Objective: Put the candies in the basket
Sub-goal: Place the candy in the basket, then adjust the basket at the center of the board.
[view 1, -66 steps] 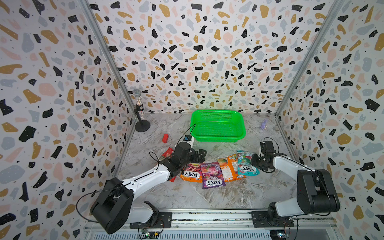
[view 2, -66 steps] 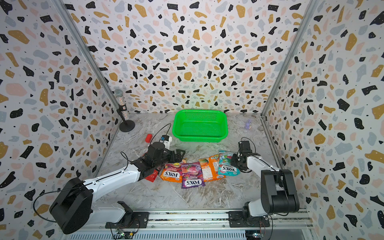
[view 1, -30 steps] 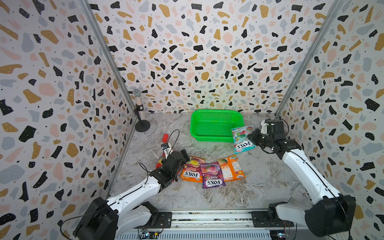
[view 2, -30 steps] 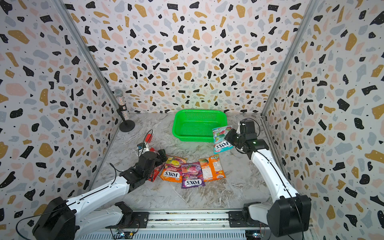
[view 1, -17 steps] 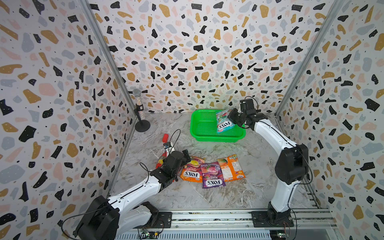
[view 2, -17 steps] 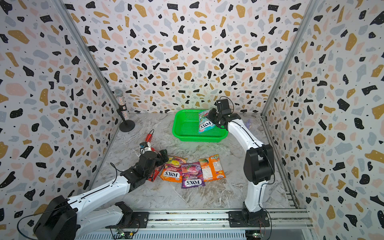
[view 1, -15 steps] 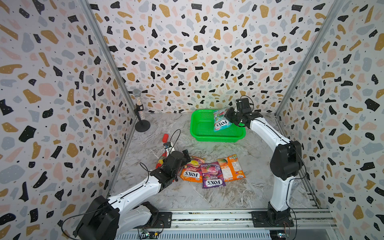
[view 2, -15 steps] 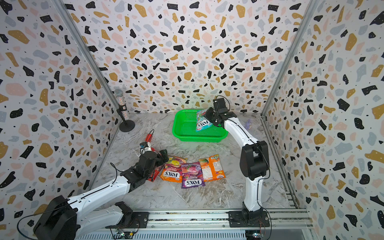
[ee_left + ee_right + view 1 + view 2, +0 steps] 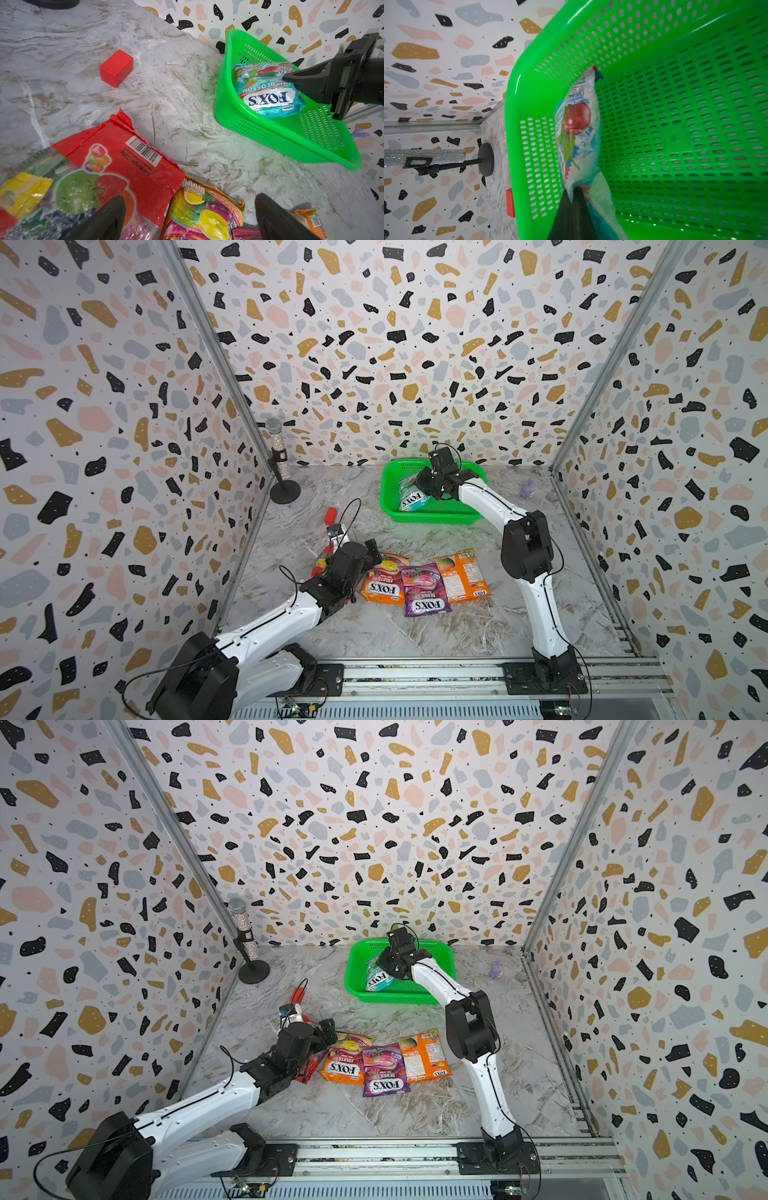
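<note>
right gripper (image 9: 572,192) clamped on teal bag (image 9: 411,497) inside basket (image 9: 432,517), left gripper (image 9: 189,197) spread open over red bag (image 9: 128,166) and orange-yellow bag (image 9: 203,214), purple bag (image 9: 422,593) and orange bag (image 9: 461,576) alongside

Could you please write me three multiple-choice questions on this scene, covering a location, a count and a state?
1. Where is the teal candy bag?
A. Under the left arm
B. Inside the green basket
C. Against the back wall

2. How many candy bags lie on the table?
A. Two
B. Four
C. Six

3. How is the left tool?
A. Open
B. Shut on a bag
C. Shut on the rim

Answers: B, the right tool holds it within the mesh walls; B, red bag, orange-yellow bag, purple bag, orange bag; A, its fingers stand apart.
</note>
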### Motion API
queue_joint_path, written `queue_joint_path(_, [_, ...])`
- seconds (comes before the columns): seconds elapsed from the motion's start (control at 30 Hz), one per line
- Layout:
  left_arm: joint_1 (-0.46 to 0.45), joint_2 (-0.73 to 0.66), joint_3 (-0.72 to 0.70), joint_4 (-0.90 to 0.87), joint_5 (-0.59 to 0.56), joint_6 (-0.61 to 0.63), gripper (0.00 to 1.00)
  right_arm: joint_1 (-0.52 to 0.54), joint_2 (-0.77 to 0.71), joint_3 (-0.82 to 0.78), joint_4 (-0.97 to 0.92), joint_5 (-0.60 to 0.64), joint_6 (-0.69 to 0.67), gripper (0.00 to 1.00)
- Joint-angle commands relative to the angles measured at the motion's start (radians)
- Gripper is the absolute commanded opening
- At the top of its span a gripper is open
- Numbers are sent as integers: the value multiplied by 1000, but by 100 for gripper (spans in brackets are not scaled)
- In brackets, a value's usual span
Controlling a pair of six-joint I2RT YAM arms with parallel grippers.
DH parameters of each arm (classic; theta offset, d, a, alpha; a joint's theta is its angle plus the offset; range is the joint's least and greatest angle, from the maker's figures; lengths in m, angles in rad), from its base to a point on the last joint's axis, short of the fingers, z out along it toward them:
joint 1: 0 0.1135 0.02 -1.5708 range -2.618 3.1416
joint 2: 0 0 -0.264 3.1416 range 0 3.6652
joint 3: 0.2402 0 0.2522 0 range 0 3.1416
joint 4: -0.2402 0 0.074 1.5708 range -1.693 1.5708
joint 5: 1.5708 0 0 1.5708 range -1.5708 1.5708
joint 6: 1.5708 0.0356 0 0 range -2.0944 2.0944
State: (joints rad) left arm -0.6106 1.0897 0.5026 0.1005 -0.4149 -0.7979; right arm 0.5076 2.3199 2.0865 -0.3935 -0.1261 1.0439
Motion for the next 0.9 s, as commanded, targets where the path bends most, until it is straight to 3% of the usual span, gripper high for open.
queue_joint_path(0.0, [6,-17,23,44,5,14,100,-1,-24,54,6,-10,3,0])
queue_joint_path(0.03, [6,-16,26,44,11,17,100,-1,-24,53,-7,-19,-10,4])
queue_joint_path(0.13, [6,-15,26,43,11,21,100,-1,-43,40,-74,-22,-95,33])
queue_joint_path(0.33, [6,-20,23,44,9,25,100,-3,-117,-69,-179,4,-303,52])
queue_joint_path(0.53, [6,-20,23,44,16,29,100,-3,-105,-112,-248,-140,-449,53])
queue_joint_path(0.87, [6,-23,26,46,33,41,100,-3,-182,-208,-393,-166,-683,52])
